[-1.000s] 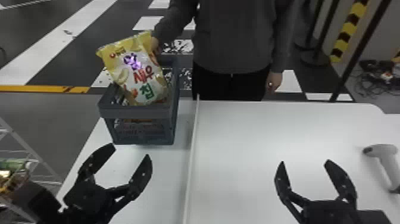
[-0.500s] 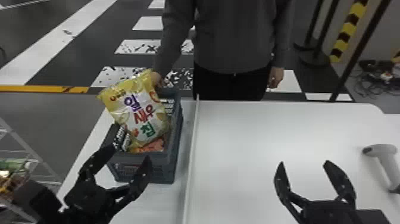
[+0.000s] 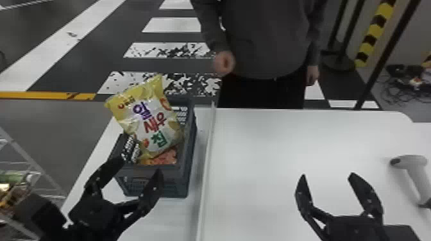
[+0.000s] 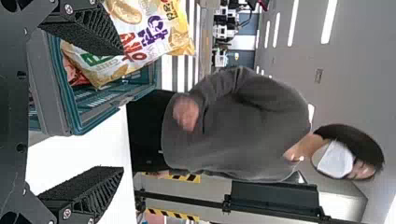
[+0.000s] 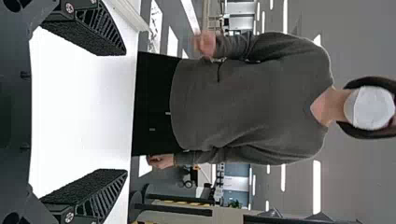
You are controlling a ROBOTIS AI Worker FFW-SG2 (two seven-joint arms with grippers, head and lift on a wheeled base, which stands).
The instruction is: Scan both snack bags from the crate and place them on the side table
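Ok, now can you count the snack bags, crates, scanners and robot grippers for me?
Snack bags: 2 (yellow bag, orange bag)
Crates: 1 (grey crate)
Scanners: 1 (white scanner)
Grippers: 2 (left gripper, right gripper)
Total: 6

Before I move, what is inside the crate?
In the crate, a yellow snack bag sticks up past the rim; part of an orange-red packet shows below it. Anything underneath them is covered.

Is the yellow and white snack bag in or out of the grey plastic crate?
In: the yellow and white snack bag leans inside the grey plastic crate, its top above the rim.
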